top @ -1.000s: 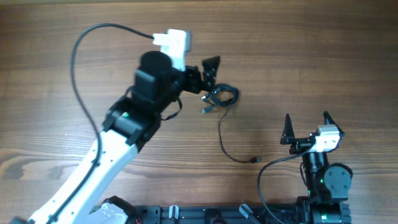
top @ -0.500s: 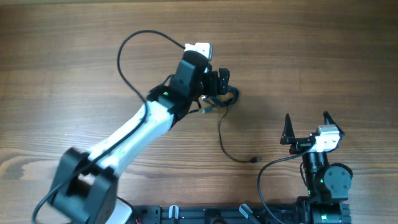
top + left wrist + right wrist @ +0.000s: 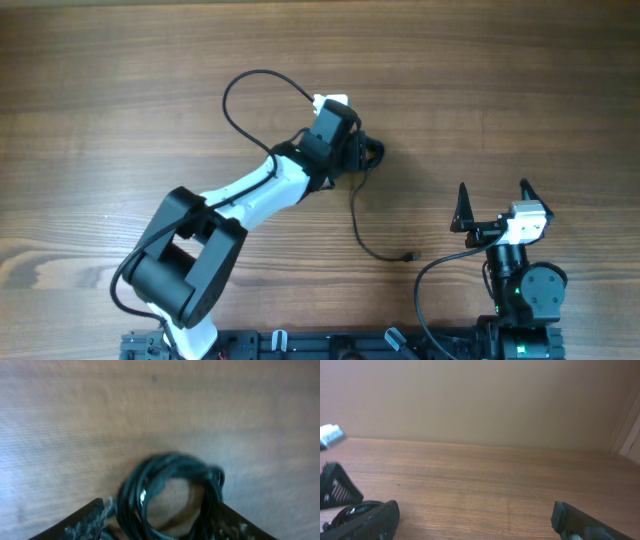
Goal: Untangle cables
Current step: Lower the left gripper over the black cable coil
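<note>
A coil of thin black cables (image 3: 368,154) lies on the wooden table, with one loose strand (image 3: 358,225) trailing down to a small plug (image 3: 409,257). My left gripper (image 3: 357,147) is low over the coil with its fingers open on either side of it. In the left wrist view the coil (image 3: 170,492) fills the gap between the two fingertips (image 3: 160,522). My right gripper (image 3: 492,205) is open and empty at the lower right, apart from the cables; its view shows its fingertips (image 3: 475,520) over bare wood.
The left arm's own thicker black cable (image 3: 250,95) loops above the arm. The left arm body (image 3: 240,205) stretches diagonally from the lower left. The right arm base (image 3: 522,290) sits at the front edge. A pale wall (image 3: 480,400) shows behind the table.
The left arm has stretched out and lowered, bringing its gripper right and down onto the coil. The right arm has not moved.
</note>
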Robot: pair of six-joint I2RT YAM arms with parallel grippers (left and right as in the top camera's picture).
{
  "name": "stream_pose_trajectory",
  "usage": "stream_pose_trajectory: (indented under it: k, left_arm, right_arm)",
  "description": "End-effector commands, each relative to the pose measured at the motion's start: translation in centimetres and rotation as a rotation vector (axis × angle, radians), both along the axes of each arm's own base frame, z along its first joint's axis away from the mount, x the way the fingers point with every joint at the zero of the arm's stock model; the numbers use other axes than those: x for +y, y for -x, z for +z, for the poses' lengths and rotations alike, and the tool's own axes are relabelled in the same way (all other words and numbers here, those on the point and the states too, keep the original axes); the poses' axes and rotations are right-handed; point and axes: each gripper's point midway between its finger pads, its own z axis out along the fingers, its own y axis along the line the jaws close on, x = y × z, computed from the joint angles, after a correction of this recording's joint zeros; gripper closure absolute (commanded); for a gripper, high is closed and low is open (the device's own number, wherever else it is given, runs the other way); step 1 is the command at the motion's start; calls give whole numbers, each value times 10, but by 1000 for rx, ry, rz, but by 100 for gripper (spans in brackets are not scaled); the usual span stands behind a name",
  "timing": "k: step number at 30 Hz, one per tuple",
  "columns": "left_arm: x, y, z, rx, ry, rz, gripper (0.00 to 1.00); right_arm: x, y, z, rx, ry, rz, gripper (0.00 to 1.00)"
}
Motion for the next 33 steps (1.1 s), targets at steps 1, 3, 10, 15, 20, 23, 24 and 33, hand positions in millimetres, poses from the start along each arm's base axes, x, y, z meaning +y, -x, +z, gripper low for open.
stream_pose_trajectory:
  k: [1,3,10,15,20,23,24,33]
  left_arm:
    - [2,15,-21,49,-98,-60,46]
    - [11,23,-28,82,-143,-67,55]
    - [30,32,-35,130,-221,-14,96]
    - [31,33,-17,136,-157,75,96]
    - [37,36,31,208,111,451,96]
    - [35,49,47,336,302,693,96]
    - [28,53,50,384,352,706,89]
    - [23,62,51,376,256,417,0]
  right_arm:
    - [2,1,2,-12,8,13,0]
    - [2,1,2,-12,8,13,0]
    - [2,1,2,-12,8,13,0]
    - [2,1,2,-12,8,13,0]
    - [2,1,2,-12,8,13,0]
    - [2,1,2,-12,8,13,0]
    - [2,1,2,-12,8,13,0]
    - [2,1,2,-12,8,13,0]
